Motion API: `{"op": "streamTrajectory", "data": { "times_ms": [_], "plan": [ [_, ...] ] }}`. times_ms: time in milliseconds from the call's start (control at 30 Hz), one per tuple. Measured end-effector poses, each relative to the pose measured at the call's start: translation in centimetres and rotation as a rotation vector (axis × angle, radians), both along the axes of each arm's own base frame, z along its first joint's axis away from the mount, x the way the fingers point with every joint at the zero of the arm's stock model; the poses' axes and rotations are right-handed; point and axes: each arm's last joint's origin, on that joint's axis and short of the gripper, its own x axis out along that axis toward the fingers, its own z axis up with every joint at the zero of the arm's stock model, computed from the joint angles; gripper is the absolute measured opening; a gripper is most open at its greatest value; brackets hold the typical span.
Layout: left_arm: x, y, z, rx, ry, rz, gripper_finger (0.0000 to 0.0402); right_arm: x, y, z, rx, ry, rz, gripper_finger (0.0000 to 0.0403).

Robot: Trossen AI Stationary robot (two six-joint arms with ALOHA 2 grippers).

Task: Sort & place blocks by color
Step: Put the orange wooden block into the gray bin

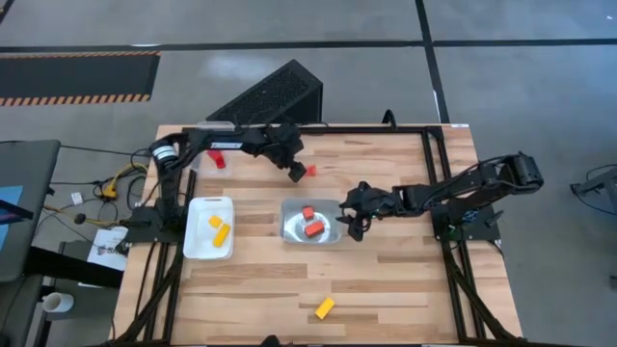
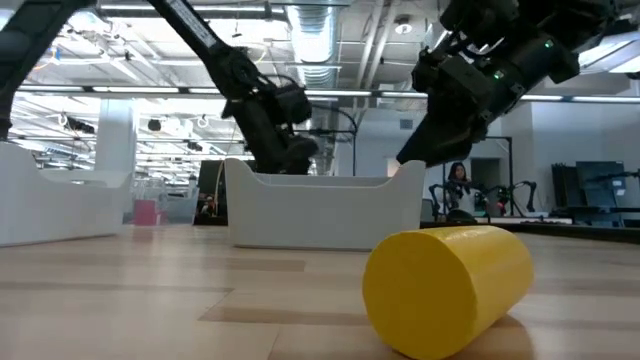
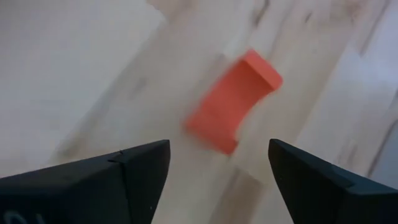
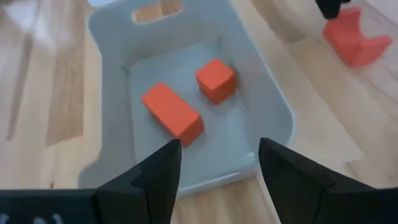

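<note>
An orange arch-shaped block lies on the wooden bench, just beyond the left hand's parted fingers

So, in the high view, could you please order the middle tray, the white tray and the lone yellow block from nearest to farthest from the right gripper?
From the right gripper:
1. Middle tray, right beside it.
2. Yellow block, alone toward the table's near edge.
3. White tray, on the left arm's side.

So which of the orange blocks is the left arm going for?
The arch-shaped orange block lying alone on the bare wood beyond the trays, framed by the left gripper's open jaws; two others sit inside the clear tray.
</note>
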Motion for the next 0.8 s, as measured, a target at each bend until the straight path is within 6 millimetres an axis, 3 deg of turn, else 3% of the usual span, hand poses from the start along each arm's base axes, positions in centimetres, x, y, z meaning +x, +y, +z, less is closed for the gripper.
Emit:
{"op": "streamTrajectory", "data": {
  "times_ms": [200, 333, 800],
  "plan": [
    [1.5, 1.0, -1.3, -0.107, 0.044, 0.036, 0.0241, -0.3, 0.9, -0.1, -0.009, 0.028, 0.039, 0.0238],
    [2.0, 1.4, -0.7, -0.089, 0.060, 0.069, 0.0240, -0.6, 1.5, 0.4, -0.015, 0.020, 0.073, 0.0238],
    [1.7, 1.7, -0.1, -0.074, 0.123, 0.127, 0.0212, -3.4, 2.9, 4.9, -0.047, -0.136, 0.145, 0.0238]
  ]
}}
